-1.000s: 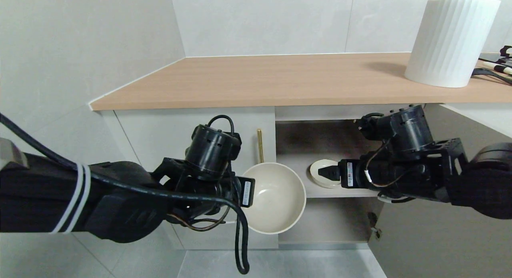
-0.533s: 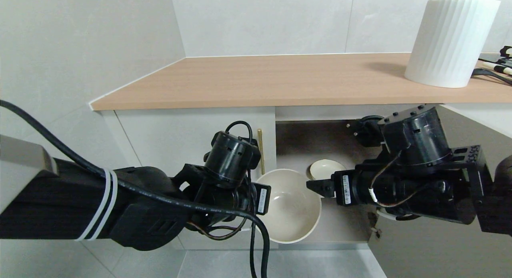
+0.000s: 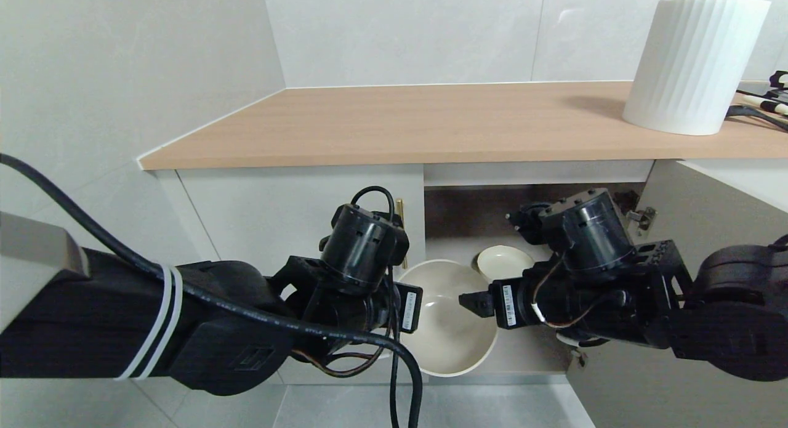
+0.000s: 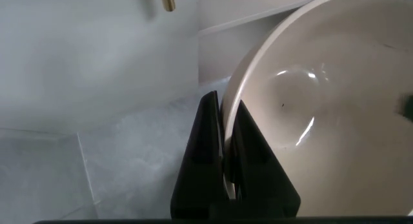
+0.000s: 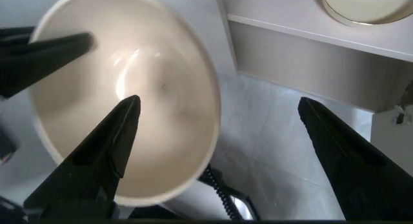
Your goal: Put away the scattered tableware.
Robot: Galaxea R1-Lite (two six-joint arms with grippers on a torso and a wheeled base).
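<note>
While the left tool point(image 4: 224, 114) is pinched tight on the near rim of the cream bowl point(image 3: 449, 335), held before the open cabinet point(image 3: 474, 212) under the desk point(image 3: 400, 126), the right tool point(image 5: 218, 102) gapes wide and empty, apparently straddling the bowl's opposite rim.

Readable text: none.
Left sticker point(image 3: 407, 310), on left gripper point(image 4: 224, 106): print was too small.
Right sticker point(image 3: 508, 297), on right gripper point(image 5: 218, 102): likewise unreadable.
</note>
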